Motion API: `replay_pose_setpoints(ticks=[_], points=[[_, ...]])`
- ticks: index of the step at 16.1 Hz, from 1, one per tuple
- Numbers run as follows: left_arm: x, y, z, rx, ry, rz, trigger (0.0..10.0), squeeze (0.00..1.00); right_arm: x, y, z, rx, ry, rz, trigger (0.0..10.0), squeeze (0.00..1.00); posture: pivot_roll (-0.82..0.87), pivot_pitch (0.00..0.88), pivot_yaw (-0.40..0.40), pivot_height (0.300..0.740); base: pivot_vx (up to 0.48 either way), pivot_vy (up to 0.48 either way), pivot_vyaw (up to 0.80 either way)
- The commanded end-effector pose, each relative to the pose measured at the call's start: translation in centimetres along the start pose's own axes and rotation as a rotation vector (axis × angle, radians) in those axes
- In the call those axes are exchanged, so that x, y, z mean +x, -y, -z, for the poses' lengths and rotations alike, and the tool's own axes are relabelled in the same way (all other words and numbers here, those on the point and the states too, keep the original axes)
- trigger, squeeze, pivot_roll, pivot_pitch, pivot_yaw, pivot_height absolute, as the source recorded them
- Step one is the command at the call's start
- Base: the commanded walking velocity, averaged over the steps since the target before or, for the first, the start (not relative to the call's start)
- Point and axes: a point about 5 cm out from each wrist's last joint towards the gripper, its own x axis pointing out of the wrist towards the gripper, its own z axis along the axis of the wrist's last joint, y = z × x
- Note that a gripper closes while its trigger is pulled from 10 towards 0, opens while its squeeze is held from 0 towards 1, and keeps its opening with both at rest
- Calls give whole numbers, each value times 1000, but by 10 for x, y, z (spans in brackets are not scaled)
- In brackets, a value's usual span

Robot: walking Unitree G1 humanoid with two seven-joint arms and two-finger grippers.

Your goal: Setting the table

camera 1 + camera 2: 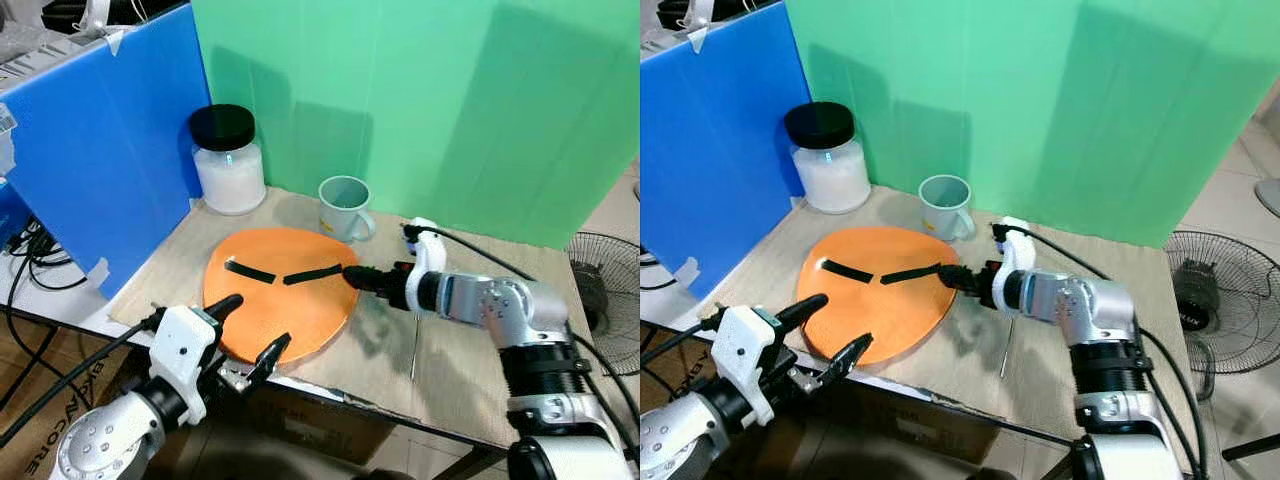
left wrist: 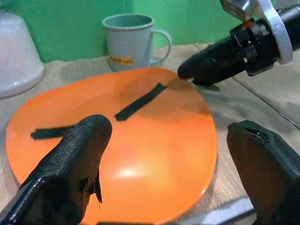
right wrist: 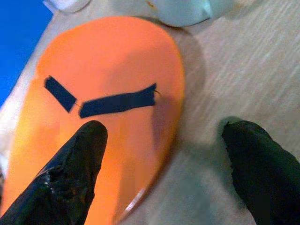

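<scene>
Plate (image 1: 285, 295) close to the table (image 1: 470, 380) edge, both claws spread apart around its rim.
Right claw (image 1: 352, 277) straddles the plate's right rim, left claw (image 1: 250, 330) the near rim; opposed pushing could tip it off, or knock the mug (image 1: 345, 208) just behind the plate.

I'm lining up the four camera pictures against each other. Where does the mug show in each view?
Left eye view: the mug stands on the table behind the orange plate, right of the jar.
Right eye view: mug just beyond the plate's far edge, before the green screen.
Left wrist view: mug upper middle, behind the plate.
Right wrist view: only its pale base at the top edge.
Shared landmark: the orange plate with its two black strips.
</scene>
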Motion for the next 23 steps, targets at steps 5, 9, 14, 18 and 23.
replay_pose_setpoints(ticks=[5,9,14,18,23], points=[[-2,0,4,-6,-15,-9,10000,0,2,-16,-12,70,13,-105,10000,0,-67,0,-44,740,0,0,0],[-2,1,6,-6,-19,-17,10000,0,6,-19,-1,67,-67,-120,9882,0,-65,0,-50,740,0,0,0],[-5,0,11,-16,-30,-27,10000,0,12,-8,16,143,-147,-82,1922,0,-67,0,-55,740,0,0,0],[-6,0,12,-18,-31,-34,10000,0,14,-11,14,232,-112,-135,0,0,-65,0,-57,740,0,0,0],[-4,0,12,-18,-27,-34,10000,0,14,-17,14,201,-104,-178,0,0,-68,0,-58,740,0,0,0]])
